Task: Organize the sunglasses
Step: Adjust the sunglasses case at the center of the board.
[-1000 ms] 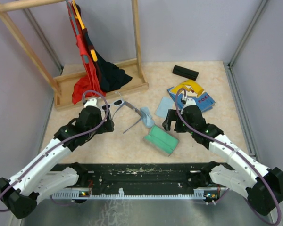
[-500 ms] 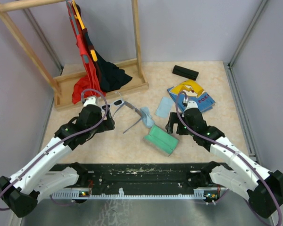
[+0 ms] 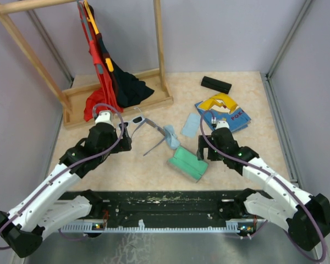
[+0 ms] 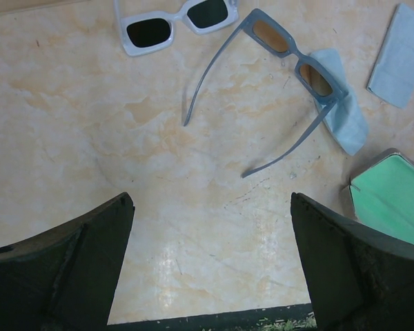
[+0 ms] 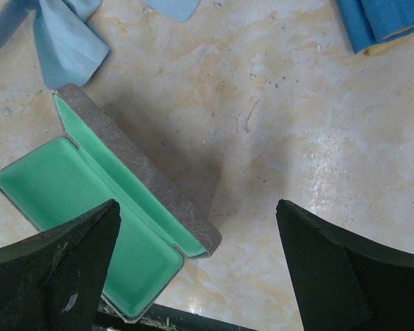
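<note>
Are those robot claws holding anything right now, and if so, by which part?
Nothing is held. The left gripper and right gripper are both open and empty; the white sunglasses and grey sunglasses lie free on the table.

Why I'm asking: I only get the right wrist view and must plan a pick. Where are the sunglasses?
Observer: The white-framed sunglasses lie on the table ahead of the open left end effector, untouched.
Operator: And the second pair?
Observer: The grey-framed sunglasses lie unfolded right of the white pair, with one lens end resting on a light-blue cloth.
Operator: Any case besides the green-lined case I see lying open?
Observer: A black case lies closed at the table's far side, beyond the book.
</note>
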Controlling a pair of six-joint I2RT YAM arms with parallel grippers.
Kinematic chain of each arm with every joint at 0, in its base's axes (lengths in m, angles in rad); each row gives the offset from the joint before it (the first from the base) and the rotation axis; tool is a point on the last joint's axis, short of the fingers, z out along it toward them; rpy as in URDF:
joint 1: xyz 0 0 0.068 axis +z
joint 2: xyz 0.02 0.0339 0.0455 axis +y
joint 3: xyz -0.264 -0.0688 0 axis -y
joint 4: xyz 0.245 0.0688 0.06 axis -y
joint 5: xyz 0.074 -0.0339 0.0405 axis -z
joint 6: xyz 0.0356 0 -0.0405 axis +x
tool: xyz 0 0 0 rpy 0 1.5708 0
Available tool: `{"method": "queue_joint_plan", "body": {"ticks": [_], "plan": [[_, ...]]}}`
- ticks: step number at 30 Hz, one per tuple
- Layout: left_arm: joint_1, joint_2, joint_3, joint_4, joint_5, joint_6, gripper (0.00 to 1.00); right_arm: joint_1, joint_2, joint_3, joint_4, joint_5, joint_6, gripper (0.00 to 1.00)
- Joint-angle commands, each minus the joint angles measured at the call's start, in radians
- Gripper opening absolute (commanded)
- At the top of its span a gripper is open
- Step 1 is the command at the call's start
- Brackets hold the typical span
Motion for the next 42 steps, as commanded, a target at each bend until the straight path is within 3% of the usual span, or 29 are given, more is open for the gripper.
{"method": "queue_joint_plan", "body": {"ticks": [1,11,35,42], "plan": [[0.003,-0.016,-0.001,0.046,-0.026,0.093,1.0,-0.005,0.047,0.036,-0.016,0.013,-0.015,0.94],[0.003,-0.017,-0.014,0.051,-0.028,0.105,1.0,0.051,0.074,0.038,-0.011,-0.051,-0.009,0.93],[0.003,-0.021,-0.017,0.058,-0.025,0.115,1.0,0.415,0.123,0.033,0.159,-0.101,0.149,0.92],[0.003,-0.026,-0.018,0.057,-0.026,0.115,1.0,0.423,0.037,0.048,0.113,0.027,0.134,0.92]]}}
